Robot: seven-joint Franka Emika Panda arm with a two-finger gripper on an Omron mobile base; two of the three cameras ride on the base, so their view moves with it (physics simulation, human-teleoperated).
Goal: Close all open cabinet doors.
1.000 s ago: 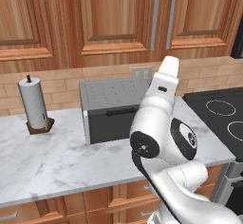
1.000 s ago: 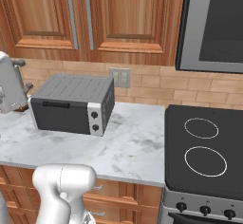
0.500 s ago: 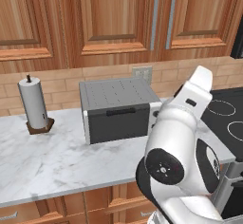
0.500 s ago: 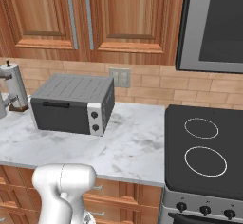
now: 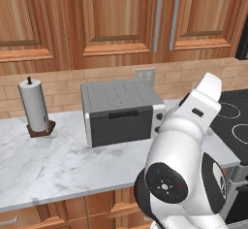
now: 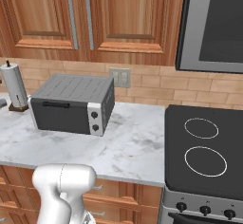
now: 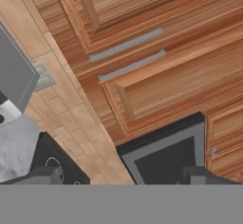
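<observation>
Cabinet doors (image 5: pixel 121 24) shut flush above toaster oven (image 5: pixel 121 111), contents hidden; gripper finger spacing unclear.

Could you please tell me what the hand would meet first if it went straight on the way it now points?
Probably the cabinet doors: the hand view centres on the right door of the handled pair, just past its handle, though depth is unclear.

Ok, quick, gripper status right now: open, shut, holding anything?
Gripper: open, fingertips wide apart, holding nothing, aimed up at the cabinet doors.
</observation>
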